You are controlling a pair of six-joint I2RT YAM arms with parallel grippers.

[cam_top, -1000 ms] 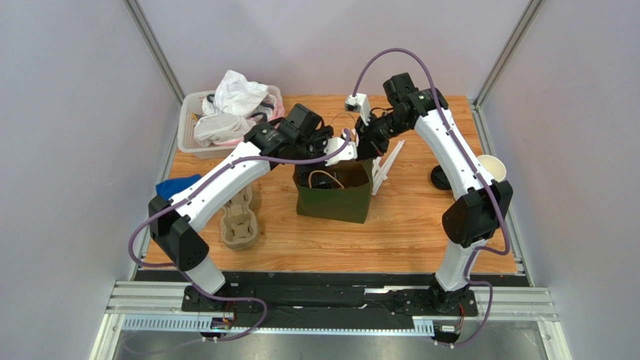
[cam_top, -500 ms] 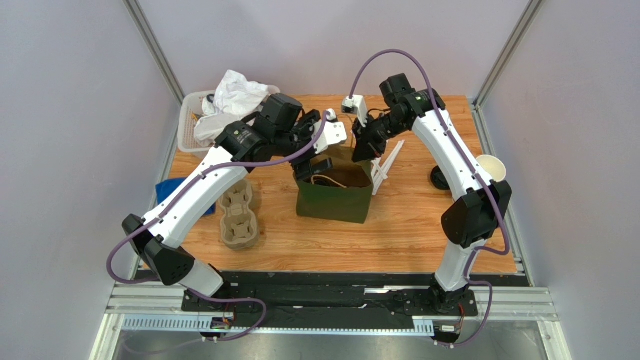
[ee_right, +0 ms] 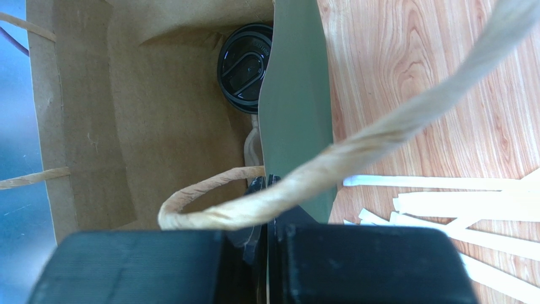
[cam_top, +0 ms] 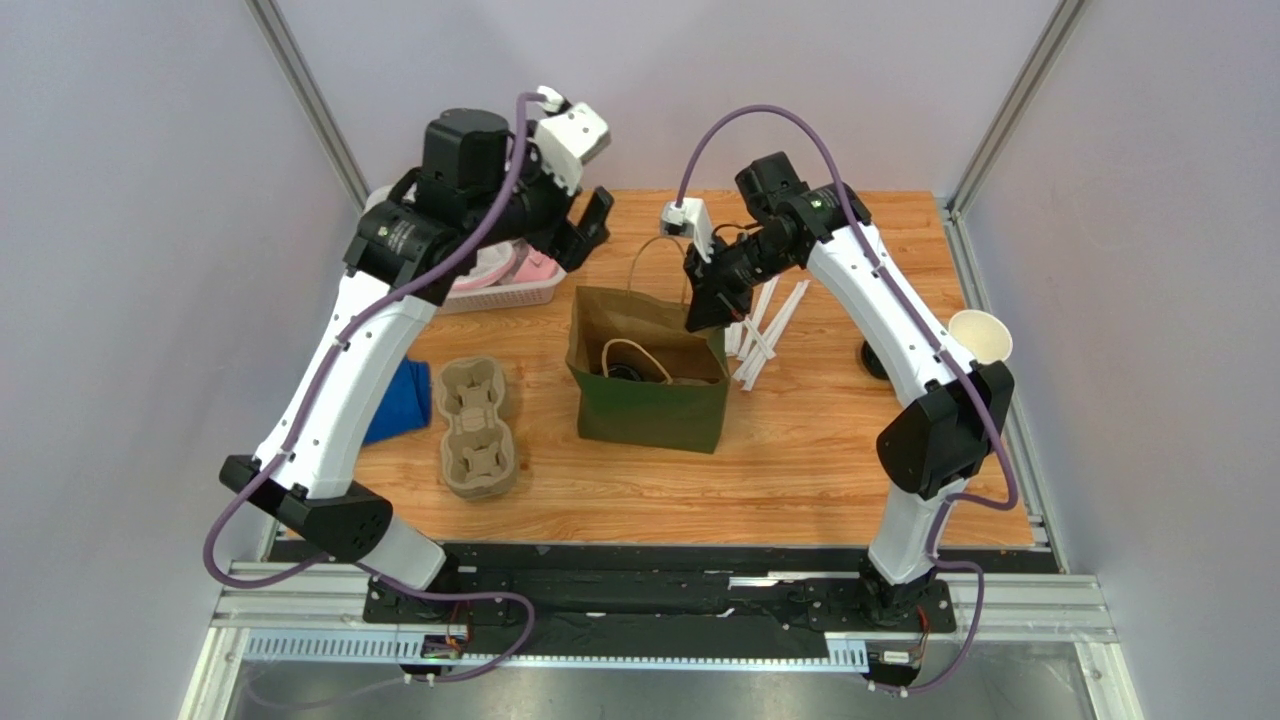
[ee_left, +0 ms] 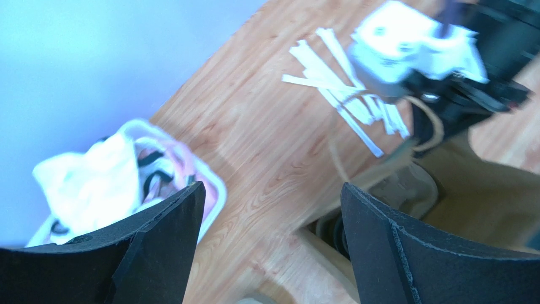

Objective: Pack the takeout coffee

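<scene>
The takeout coffee [ee_right: 246, 66] stands inside the green paper bag [cam_top: 649, 405]; the right wrist view shows its black lid down against the bag's brown inner wall. My right gripper [ee_right: 266, 183] is shut on the top edge of the bag's green wall [ee_right: 295, 95], with a twine handle [ee_right: 355, 149] looping across it. In the top view the right gripper [cam_top: 706, 308] sits at the bag's far right corner. My left gripper [cam_top: 589, 225] hangs high at the back left, away from the bag. Its fingers [ee_left: 158, 240] stand wide apart in the left wrist view, with nothing between them.
A white basket of cloths [cam_top: 504, 285] sits at the back left, under the left arm. A pulp cup carrier [cam_top: 476, 428] and a blue cloth [cam_top: 398, 398] lie left of the bag. White strips [cam_top: 759, 338], a paper cup [cam_top: 980, 333] and a black disc [cam_top: 875, 360] lie to its right.
My left arm has lifted away from the bag's mouth and swung up and back to the left. The right gripper has kept its hold, and the bag has shifted slightly left.
</scene>
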